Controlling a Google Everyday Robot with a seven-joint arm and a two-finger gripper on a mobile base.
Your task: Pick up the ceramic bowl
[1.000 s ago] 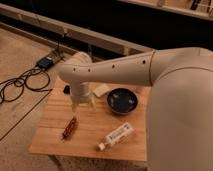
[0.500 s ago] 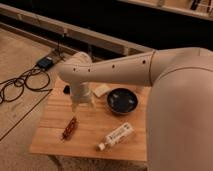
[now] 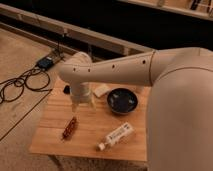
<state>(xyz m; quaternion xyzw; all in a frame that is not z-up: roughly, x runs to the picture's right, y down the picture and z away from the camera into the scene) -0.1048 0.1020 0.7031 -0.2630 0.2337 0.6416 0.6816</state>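
Single camera view, looking down over the robot's own arm (image 3: pixel 150 70). The bowl (image 3: pixel 122 100) stood upright on the wooden table (image 3: pixel 90 142), dark and glossy with a lighter inside, and nothing touched it. The arm reached in from the right and passed behind and above the bowl. The gripper (image 3: pixel 79 104) hung pointing down, just left of the bowl and apart from it, well above the table. The gripper was partly open; it held nothing that could be seen.

1 white bottle (image 3: pixel 116 136) lay on its side in front of the bowl, near the table's front edge. 1 reddish-brown piece (image 3: pixel 69 128) lay to the front left of the bowl, beyond the gripper. 1 pale flat item (image 3: pixel 101 90) lay just left of the bowl, behind the gripper. On the floor, well to the left of the bowl, sat a black device (image 3: pixel 46 62) with looping cables (image 3: pixel 20 85).
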